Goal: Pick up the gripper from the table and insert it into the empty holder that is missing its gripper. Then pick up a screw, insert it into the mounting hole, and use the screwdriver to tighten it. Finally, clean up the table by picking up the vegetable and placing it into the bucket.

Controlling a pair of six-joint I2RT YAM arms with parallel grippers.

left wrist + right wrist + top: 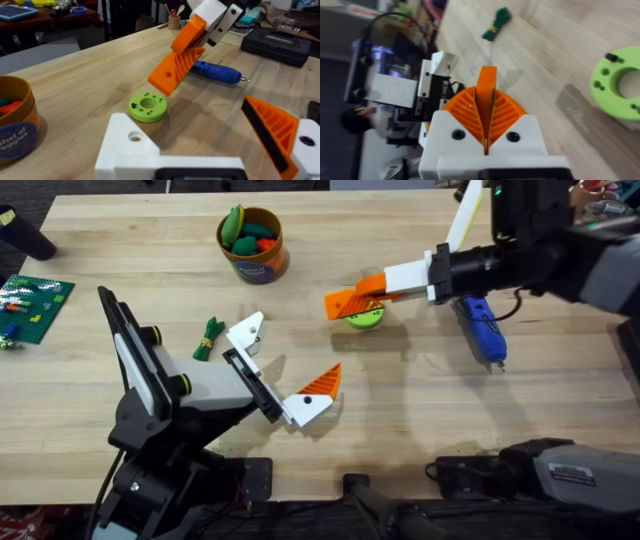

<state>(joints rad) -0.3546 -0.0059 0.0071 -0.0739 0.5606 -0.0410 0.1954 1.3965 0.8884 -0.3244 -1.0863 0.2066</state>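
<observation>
Right gripper clamped on gripper, held tilted above green disc, mid-table. Left gripper spread, w/ one bare white mount facing it. Risk: wedge tilted, could twist in pinch or jam at holder mouth, miss slot. Screwdriver by right edge.

The table is pale wood with visible grain and plank seams, matt. The gripper looks like matt orange plastic, ribbed on one face. The right gripper has white plastic mounts and ribbed orange pads. The screwdriver is glossy blue plastic with a thin metal tip. The green ring is smooth plastic.
</observation>
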